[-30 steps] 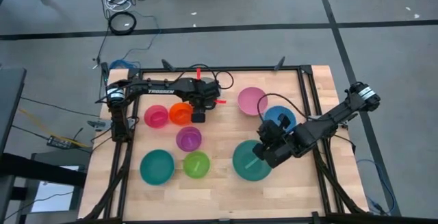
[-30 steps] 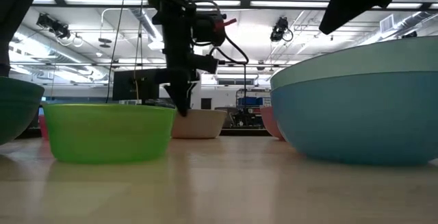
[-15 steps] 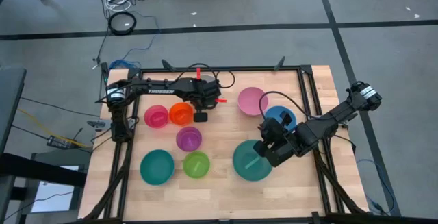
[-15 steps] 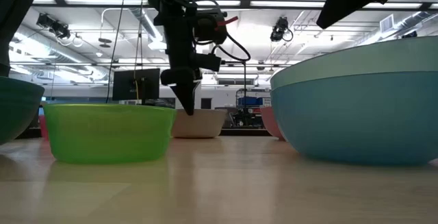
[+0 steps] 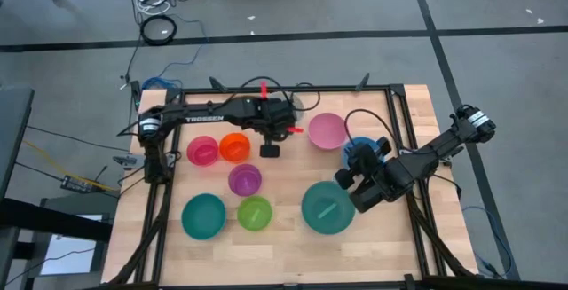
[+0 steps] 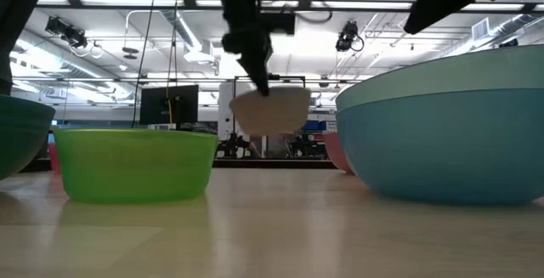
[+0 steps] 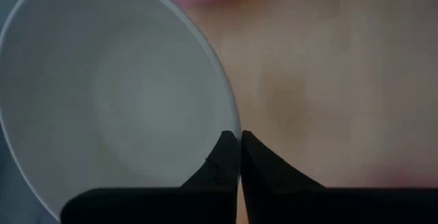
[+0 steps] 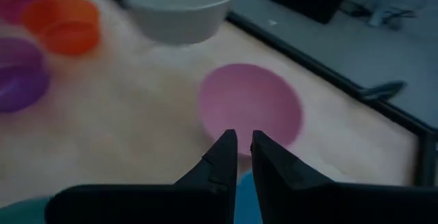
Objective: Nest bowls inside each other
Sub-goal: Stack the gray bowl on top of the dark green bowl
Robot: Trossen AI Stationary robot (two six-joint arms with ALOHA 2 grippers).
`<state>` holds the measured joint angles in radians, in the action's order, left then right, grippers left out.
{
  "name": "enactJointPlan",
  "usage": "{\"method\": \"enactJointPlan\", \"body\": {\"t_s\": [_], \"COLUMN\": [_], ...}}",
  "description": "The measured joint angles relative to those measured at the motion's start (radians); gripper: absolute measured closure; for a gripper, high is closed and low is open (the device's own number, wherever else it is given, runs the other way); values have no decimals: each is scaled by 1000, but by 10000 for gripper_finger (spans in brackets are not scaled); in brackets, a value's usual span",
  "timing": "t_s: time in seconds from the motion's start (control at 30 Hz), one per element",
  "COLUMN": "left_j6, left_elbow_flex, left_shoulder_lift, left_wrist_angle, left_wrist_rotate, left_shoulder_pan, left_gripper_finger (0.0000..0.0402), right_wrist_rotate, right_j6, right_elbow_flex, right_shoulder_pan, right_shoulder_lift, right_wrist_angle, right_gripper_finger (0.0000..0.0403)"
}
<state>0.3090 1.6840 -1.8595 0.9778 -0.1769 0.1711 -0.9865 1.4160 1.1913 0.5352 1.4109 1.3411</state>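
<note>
Nine bowls counted, none seen nested. Biggest teal bowl (image 5: pixel 327 207) on the table just to the left of the right gripper (image 8: pixel 243 136). Second teal bowl (image 5: pixel 203 215) well away from both sets of fingers. Pink bowl (image 8: pixel 251 104) on the table straight ahead of the right fingertips, not touched. Blue bowl (image 5: pixel 352 148) directly under the right gripper, mostly hidden by it. Right fingers nearly together, only a slit between, nothing seen at the tips. White-grey bowl (image 7: pixel 116 94) pinched by its rim in the clenched left gripper (image 7: pixel 239 136), one finger inside the wall and one outside, bowl lifted clear of the table and hanging tilted below the fingers. Purple bowl (image 5: pixel 245 179), green bowl (image 5: pixel 255 213), magenta bowl (image 5: pixel 202 151) and orange bowl (image 5: pixel 234 146) each alone on the table, orange nearest the left fingers, green farthest.
</note>
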Motion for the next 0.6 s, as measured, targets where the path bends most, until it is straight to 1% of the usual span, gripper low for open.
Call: {"method": "enactJointPlan", "body": {"t_s": [0.07, 0.1, 0.2, 0.23, 0.3, 0.33, 0.37, 0.47, 0.6], "left_j6": [0, 3, 57, 75, 94, 95, 93, 70, 37], "left_elbow_flex": [45, 64, 101, 109, 116, 119, 121, 122, 120], "left_shoulder_lift": [0, 1, 2, 2, 2, 2, 2, 2, -1], "left_wrist_angle": [25, 36, 54, 54, 46, 36, 19, -22, -110], "left_wrist_rotate": [76, 132, 348, 415, 527, 553, 556, 507, 472], "left_shoulder_pan": [-37, -57, -114, -133, -168, -185, -203, -248, -290], "left_gripper_finger": [395, 395, 395, 395, 394, 393, 393, 392, 391], "right_wrist_rotate": [-12, -12, -14, -14, -35, -49, -64, -76, -91], "right_j6": [82, 127, 253, 279, 268, 270, 277, 279, 277], "right_elbow_flex": [0, 0, 0, 0, -1, -1, -1, -1, -1], "right_shoulder_pan": [1, 1, 2, 2, 2, 2, 2, 2, 2], "right_shoulder_lift": [0, 0, 0, -1, -10, -15, -18, -24, -33], "right_wrist_angle": [75, 116, 229, 235, 228, 228, 233, 228, 229], "right_gripper_finger": [369, 369, 369, 369, 369, 369, 369, 369, 369]}}
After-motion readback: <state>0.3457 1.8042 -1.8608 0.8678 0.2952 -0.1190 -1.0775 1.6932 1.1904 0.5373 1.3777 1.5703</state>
